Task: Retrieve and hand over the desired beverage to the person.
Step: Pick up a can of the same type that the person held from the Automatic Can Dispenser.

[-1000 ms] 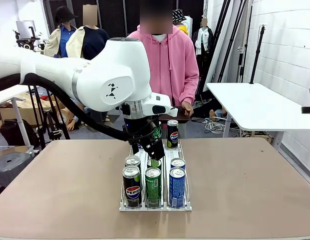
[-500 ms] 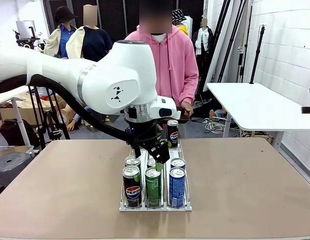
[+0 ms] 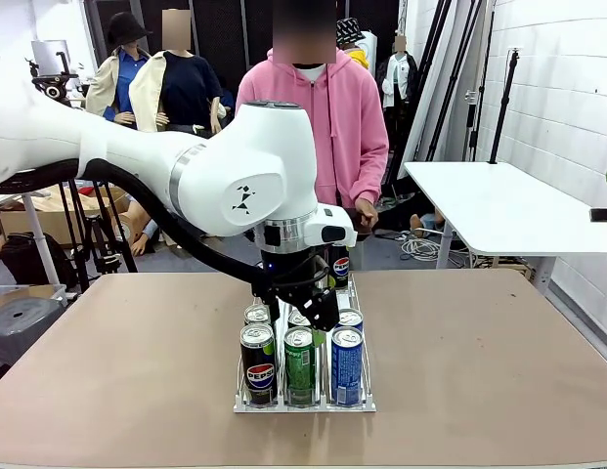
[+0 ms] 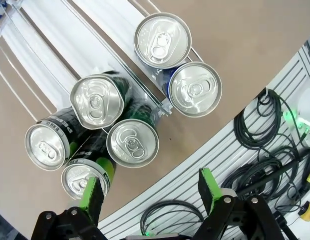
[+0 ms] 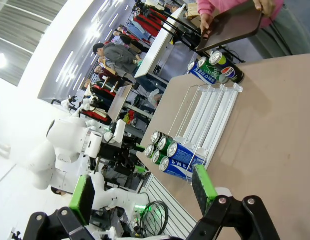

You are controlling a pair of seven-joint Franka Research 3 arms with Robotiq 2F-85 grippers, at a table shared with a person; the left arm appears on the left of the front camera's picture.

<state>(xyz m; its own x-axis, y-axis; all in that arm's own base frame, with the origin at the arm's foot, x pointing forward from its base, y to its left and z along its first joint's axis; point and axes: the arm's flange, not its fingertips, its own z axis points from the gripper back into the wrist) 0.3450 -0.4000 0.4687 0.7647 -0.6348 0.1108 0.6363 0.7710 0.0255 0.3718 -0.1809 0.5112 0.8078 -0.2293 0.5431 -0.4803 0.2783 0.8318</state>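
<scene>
Currently: left gripper, open and empty, above the rack; cans standing in the rack; person behind the rack; right gripper open. Nothing grasped yet; pick and handover remain.

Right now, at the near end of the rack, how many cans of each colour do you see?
Black Pepsi cans: 2
Green cans: 2
Blue cans: 2
Total: 6
</scene>
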